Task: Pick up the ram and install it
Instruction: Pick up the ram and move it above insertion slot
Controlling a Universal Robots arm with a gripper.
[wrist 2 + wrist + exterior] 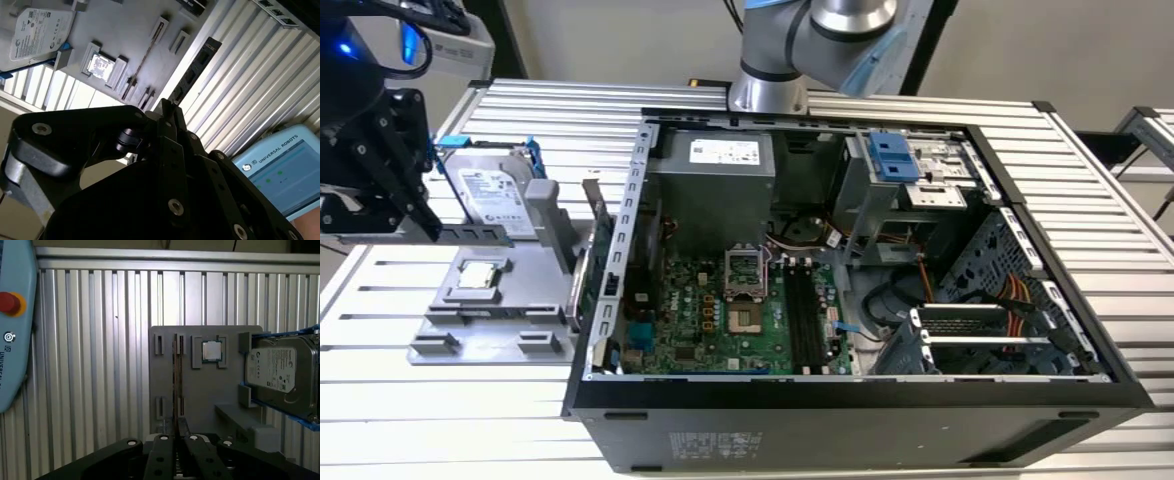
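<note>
1. At the exterior view's far left, we see the black gripper hanging over the ribbed metal table. It is closed.
2. Just to its right lies a grey holder plate. It carries a silver hard drive in a blue bracket and a small square processor chip.
3. The gripper holds the ram; another ram stands on its long edge in slots of that same plate, near the processor chip and apart from the hard drive. In both wrist views we see it as a thin dark line; the second wrist view has this other ram running across the plate.
4. In the first wrist view the gripper lines up with the held ram's edge. The two touch.
5. A light-blue pendant with a red button lies on the table. It is well apart from the plate, on the side where the other ram stands.
6. Further toward the exterior view's right sits the open black computer case, touching the plate's edge. Inside it we see a green motherboard.
7. Long black memory slots run beside the processor socket.
8. Behind the case, the arm rises from the table.
9. At the case's right end we see a drive cage with a blue tab and a bundle of orange and yellow cables.
</note>
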